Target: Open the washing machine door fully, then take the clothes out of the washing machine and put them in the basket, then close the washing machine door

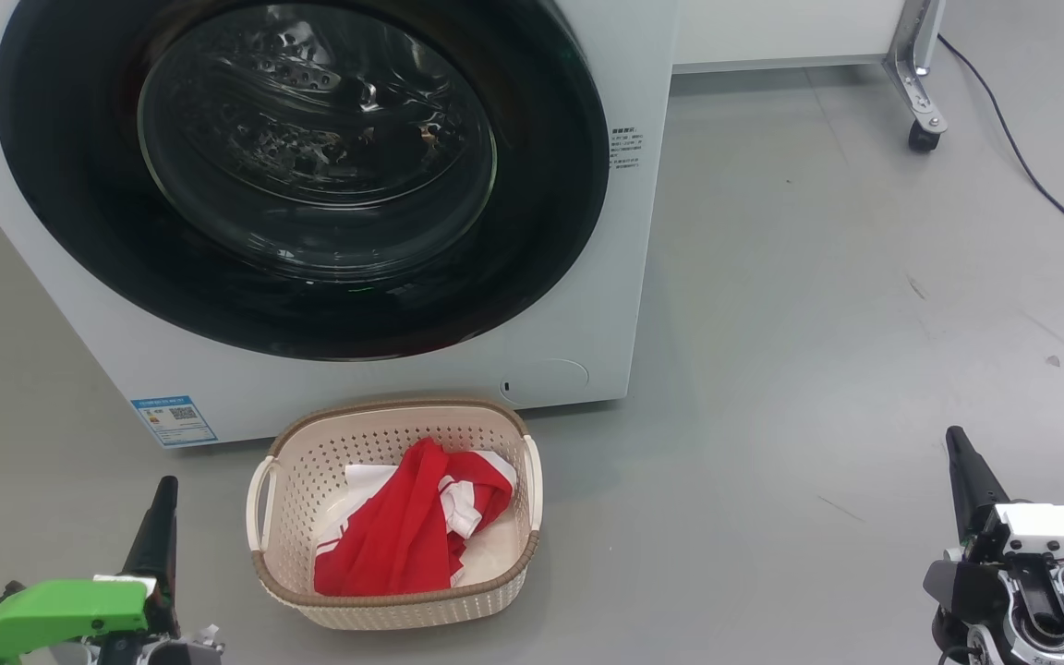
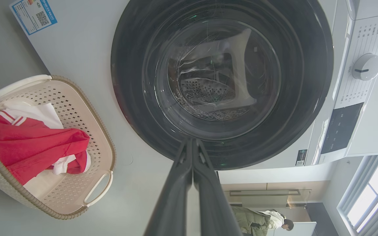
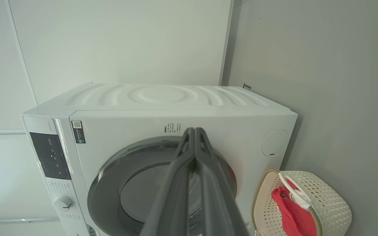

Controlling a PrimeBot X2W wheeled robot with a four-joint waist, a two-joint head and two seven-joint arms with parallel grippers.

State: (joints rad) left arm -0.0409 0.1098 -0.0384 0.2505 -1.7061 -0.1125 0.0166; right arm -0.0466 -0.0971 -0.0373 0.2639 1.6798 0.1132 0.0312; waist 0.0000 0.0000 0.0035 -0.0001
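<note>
The washing machine door (image 1: 301, 175) is seated shut against the white front of the washing machine (image 1: 578, 305), with the steel drum (image 1: 292, 139) visible through its glass. The clothes (image 1: 393, 536), red with white parts, lie inside the basket (image 1: 403, 406), which stands on the grey floor (image 1: 772, 369) just in front of the machine, below the door. The left gripper (image 1: 166, 488) sits just left of the basket and the right gripper (image 1: 957, 441) well apart to its right, each with fingers pressed together and holding nothing.
</note>
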